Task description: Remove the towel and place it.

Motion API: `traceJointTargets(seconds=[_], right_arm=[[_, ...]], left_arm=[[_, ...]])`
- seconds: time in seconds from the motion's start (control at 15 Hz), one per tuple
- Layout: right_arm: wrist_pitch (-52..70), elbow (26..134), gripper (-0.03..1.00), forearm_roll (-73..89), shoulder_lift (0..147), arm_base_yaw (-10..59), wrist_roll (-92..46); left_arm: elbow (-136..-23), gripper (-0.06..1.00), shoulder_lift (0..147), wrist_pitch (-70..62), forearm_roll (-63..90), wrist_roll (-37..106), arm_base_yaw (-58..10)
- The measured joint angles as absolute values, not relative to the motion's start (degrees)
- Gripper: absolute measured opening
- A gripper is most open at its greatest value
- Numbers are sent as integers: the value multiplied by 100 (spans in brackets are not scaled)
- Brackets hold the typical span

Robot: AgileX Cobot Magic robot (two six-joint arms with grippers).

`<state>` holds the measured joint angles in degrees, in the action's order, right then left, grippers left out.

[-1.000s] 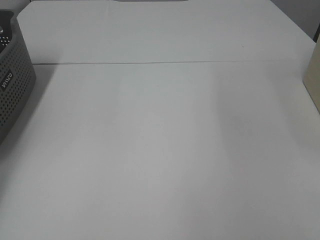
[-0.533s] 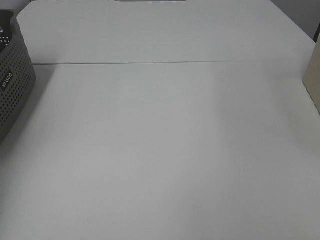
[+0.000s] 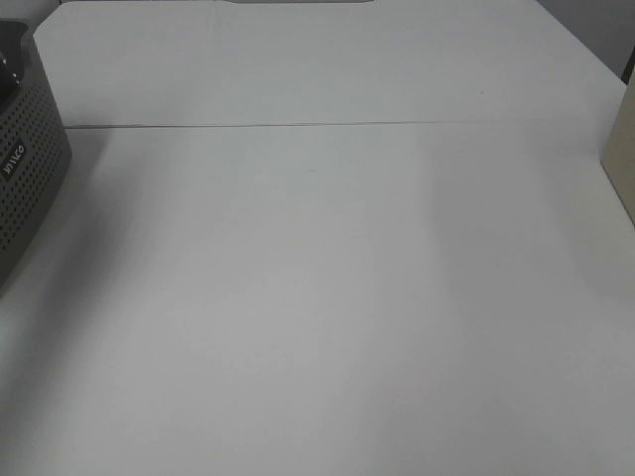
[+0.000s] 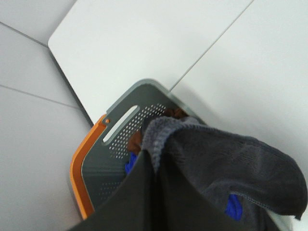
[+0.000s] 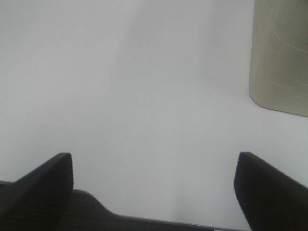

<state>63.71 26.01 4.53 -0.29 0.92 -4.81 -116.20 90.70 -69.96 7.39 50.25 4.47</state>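
Observation:
In the left wrist view the towel (image 4: 226, 163), a dark charcoal terry cloth with a stitched hem, hangs in a fold over the grey perforated basket (image 4: 120, 139). My left gripper (image 4: 156, 155) is shut on the towel, its two dark fingers pressed together with the cloth bunched at their tips. Over bare white table, my right gripper (image 5: 154, 161) stands open with nothing between its fingers. Neither gripper nor the towel shows in the exterior high view, where only the basket's side (image 3: 30, 169) appears at the far left.
The basket has an orange rim (image 4: 79, 168) and holds blue (image 4: 129, 163) and brown cloth under the towel. A beige object (image 3: 623, 149) sits at the table's right edge, also in the right wrist view (image 5: 281, 57). A seam (image 3: 317, 124) crosses the white table.
The dark shape in the basket's opening has changed at the far left of the exterior high view. A soft shadow has spread over the table beside the basket, and my left gripper has risen.

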Motion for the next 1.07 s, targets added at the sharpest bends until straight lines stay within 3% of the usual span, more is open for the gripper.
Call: traceJointTargets(seconds=[0.33,0.53,0.8,0.93,1.07], right_arm=[[6343,2607,86,458,-23,92,-510],[5632,2722,86,1186,470,92,-1043],[4120,2756,86,4303,2424,92,-3959],[4291,3231,85,6910,4160,92,-7168],[5071,3627,85,7918,5225,92,-8325]], left_arm=[[-11660,0,8738,-7019,762,4280,-1049],[-11660,0,8738,-7030,773,4183,-1736],[-11660,0,8738,-7030,773,4194,-2510],[-11660,0,8738,-6795,854,4423,-2710],[-11660,0,8761,-6692,1238,4440,-2716]])
